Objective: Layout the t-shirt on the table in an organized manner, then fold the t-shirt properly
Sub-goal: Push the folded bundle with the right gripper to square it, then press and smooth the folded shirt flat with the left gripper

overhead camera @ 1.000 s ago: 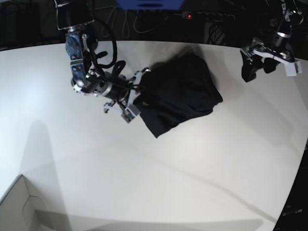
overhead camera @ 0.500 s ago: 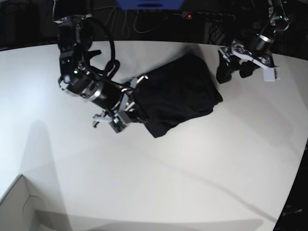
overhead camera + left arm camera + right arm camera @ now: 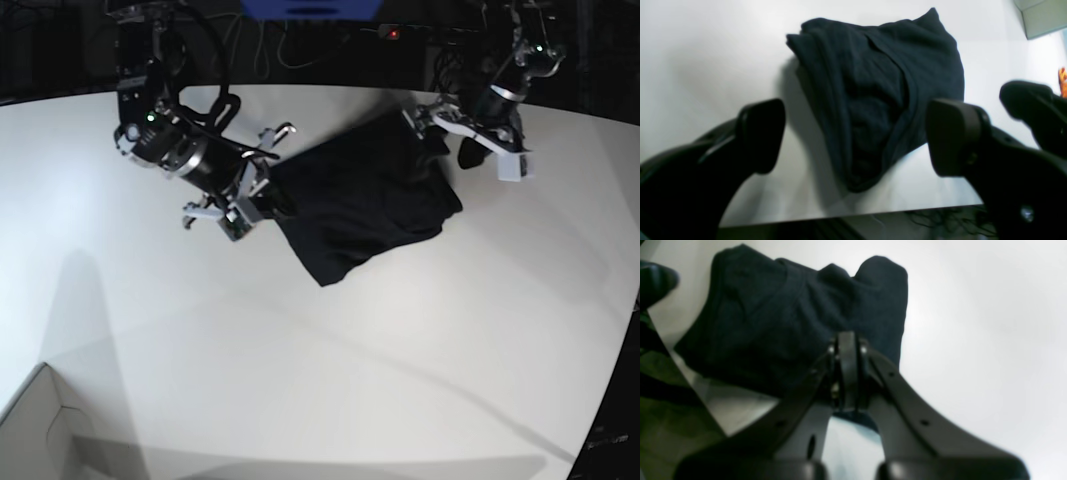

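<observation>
With my right tool point(image 3: 846, 373) shut but empty above the t-shirt point(image 3: 365, 205), I should lower my wide-open left tool point(image 3: 853, 136) onto the near bunched edge and spread it across the desk point(image 3: 330, 370).

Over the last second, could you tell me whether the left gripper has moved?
Yes. In the base view the left gripper has swung leftward from the table's right side to the t-shirt's far corner.

My left tool point(image 3: 452, 140) has swung in from the right edge of the base view to the upper right corner of the t-shirt point(image 3: 365, 200), and its jaws have spread wider. My right tool point(image 3: 268, 197) has drawn back toward the upper left, while the shirt has stayed where it lay.
</observation>
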### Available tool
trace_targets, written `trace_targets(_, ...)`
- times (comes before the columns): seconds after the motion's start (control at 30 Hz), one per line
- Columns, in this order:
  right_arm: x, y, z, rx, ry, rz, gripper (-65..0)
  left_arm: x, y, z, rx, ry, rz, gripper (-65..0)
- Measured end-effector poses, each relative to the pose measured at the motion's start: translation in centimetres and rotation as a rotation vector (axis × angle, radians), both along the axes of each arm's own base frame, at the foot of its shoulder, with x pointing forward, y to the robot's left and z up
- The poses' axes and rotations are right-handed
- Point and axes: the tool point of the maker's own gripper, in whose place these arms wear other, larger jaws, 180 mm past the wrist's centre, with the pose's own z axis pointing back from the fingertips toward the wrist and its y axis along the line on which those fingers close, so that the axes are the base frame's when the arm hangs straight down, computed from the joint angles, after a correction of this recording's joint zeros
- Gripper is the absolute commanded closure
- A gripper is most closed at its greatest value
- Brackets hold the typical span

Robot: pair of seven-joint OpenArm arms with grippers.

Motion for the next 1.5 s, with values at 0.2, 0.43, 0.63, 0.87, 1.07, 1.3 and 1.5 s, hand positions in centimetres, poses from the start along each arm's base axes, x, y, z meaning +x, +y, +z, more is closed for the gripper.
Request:
trace_targets(0.2, -0.7, -1.7, -1.0, -0.039, 0.027, -0.016, 0.0, 0.6, -1.3, -3.0, -0.063, 0.063, -0.018, -65.0)
trace_targets(0.43, -1.2, -4.1, -1.8, -0.061, 0.053, -0.078, 0.0, 2.0, -1.9, -4.4, -0.113, 0.070, -0.007, -65.0)
trace_targets(0.63, -1.7, -5.1, -1.9, -0.065, 0.059, -0.108, 0.0, 3.2, -2.1, -4.9, -0.153, 0.051, 0.004, -65.0)
trace_targets(0.87, -1.6, -6.4, -2.0, -0.079, 0.062, -0.142, 0.0, 4.6, -3.1, -5.3, -0.208, -0.004, -0.042, -65.0)
trace_targets(1.07, -2.1, -6.4, -1.7, -0.088, 0.056, -0.141, 0.0, 4.1, -4.1, -7.1, -0.228, 0.041, -0.096, -14.4)
trace_targets(1.3, -2.4, -6.3, -0.2, -0.088, 0.017, -0.140, 0.0, 5.2, -4.1, -7.1, -0.221, 0.041, -0.112, -0.5)
trace_targets(1.5, -3.0, -9.3, 0.0, -0.125, 0.019, -0.217, 0.0, 6.6, -4.5, -6.8, -0.149, 0.054, -0.229, -0.2)
